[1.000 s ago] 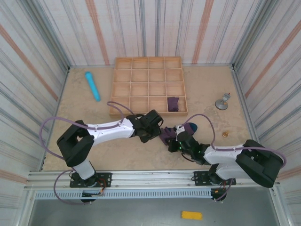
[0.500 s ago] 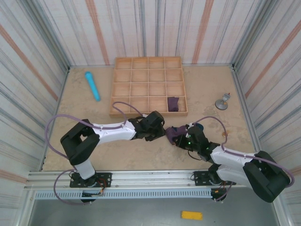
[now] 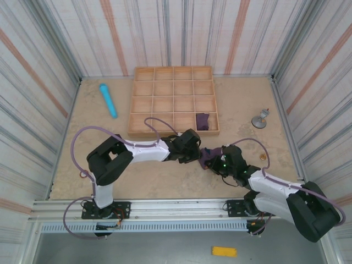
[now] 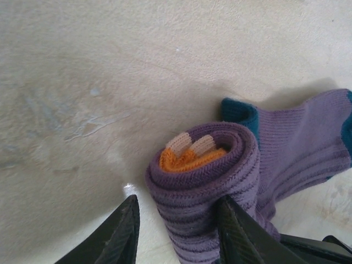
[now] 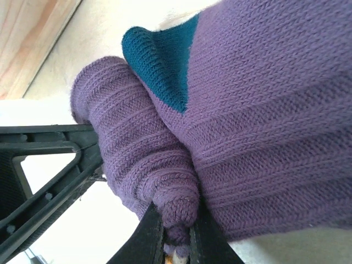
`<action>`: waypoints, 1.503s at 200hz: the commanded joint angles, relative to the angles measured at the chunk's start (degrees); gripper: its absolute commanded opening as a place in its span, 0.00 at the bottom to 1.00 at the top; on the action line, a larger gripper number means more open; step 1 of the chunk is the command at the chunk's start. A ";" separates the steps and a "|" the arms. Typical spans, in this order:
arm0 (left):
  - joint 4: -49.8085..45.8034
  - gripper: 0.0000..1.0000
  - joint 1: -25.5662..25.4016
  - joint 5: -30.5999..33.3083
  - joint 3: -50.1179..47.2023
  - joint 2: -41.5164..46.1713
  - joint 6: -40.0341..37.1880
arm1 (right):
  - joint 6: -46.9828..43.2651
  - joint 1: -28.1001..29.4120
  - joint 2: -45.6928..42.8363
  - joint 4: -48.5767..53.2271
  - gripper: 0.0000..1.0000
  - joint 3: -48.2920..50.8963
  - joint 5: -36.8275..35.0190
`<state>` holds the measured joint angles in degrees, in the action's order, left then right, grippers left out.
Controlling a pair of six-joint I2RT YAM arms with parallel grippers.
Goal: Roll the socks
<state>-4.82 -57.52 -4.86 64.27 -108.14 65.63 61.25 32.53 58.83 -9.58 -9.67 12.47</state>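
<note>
Sock roll [image 4: 203,181] lies mid-table, just off wooden tray's [image 3: 165,133] near edge. Right claw [image 5: 176,219] pinched shut on its end; left claw [image 4: 179,212] part-open astride it, one finger clear. Soft, light knit, prob. springs loose. Grab across the coil, not the loose tail.

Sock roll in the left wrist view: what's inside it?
Inside the sock roll, an orange knit fold and two pale ribbed tips show at the open end. Deeper in, its own purple outer layers hide the rest.
</note>
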 commanded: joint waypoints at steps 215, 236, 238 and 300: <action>-10.00 0.00 3.02 -2.59 2.69 -4.28 2.48 | -8.12 -3.75 0.78 7.09 0.27 0.96 8.00; -13.80 0.00 4.35 -0.54 0.13 -0.57 2.87 | -12.76 -2.94 2.00 7.45 0.38 -3.09 8.87; -13.99 0.00 4.52 -0.33 -0.14 -0.14 2.92 | -13.12 -2.81 2.17 7.53 0.39 -3.63 9.01; -21.09 0.00 5.10 6.62 -6.76 10.36 4.70 | -19.44 -0.40 1.84 15.95 0.60 -14.52 1.42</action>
<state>-17.78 -52.27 -3.44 60.38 -101.03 68.49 46.04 31.94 61.73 -1.37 -20.78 19.66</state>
